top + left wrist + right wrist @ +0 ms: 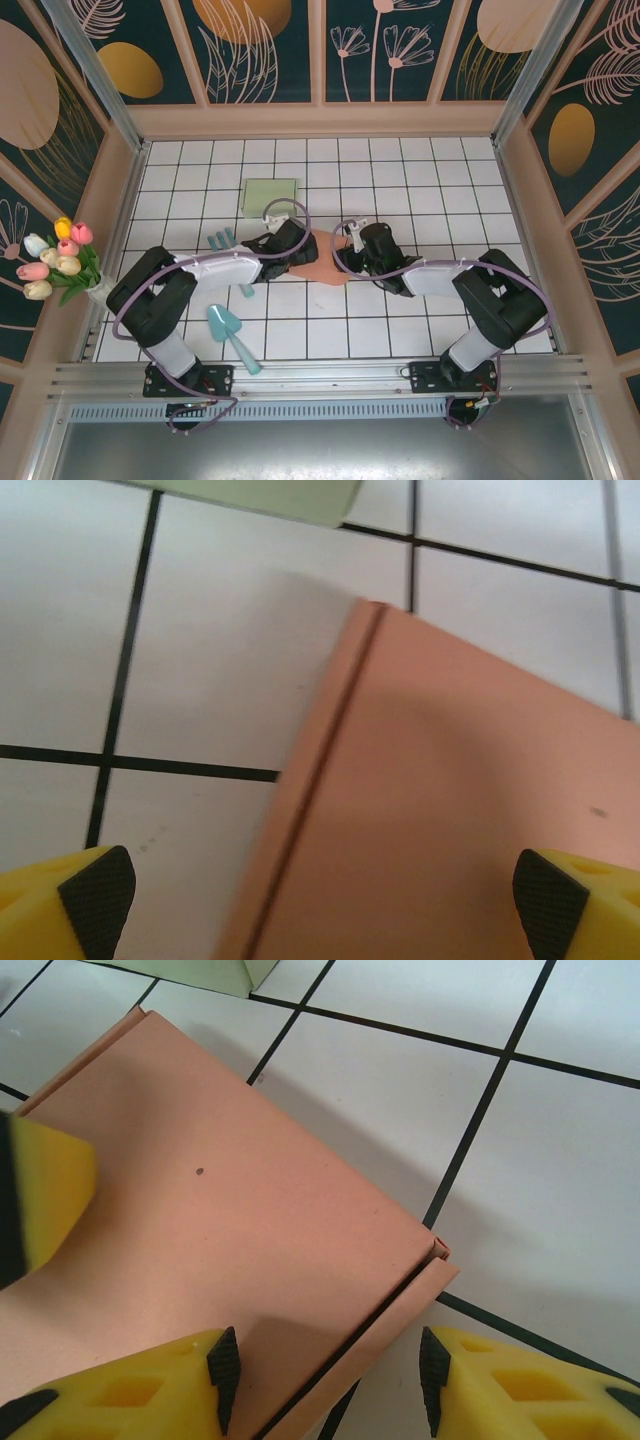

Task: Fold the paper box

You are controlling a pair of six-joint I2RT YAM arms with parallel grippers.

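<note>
The paper box (318,264) is a flat pink piece lying on the tiled table between my two grippers. My left gripper (283,246) is open wide above the box's left part (450,810), its black pads (97,900) standing far apart and low over the sheet. The box's left edge has a narrow creased strip (320,770). My right gripper (327,1378) is open and straddles the box's right edge flap (400,1325). One pad (223,1375) is over the pink surface (230,1220), the other (433,1375) is over bare tile. Neither right pad visibly touches the box.
A pale green box (270,195) lies behind the pink one (215,972). Small teal pieces (220,238) sit to the left, a teal scoop (232,335) near the front left. Tulips (58,262) stand by the left wall. A finger of the left gripper (45,1195) shows in the right wrist view.
</note>
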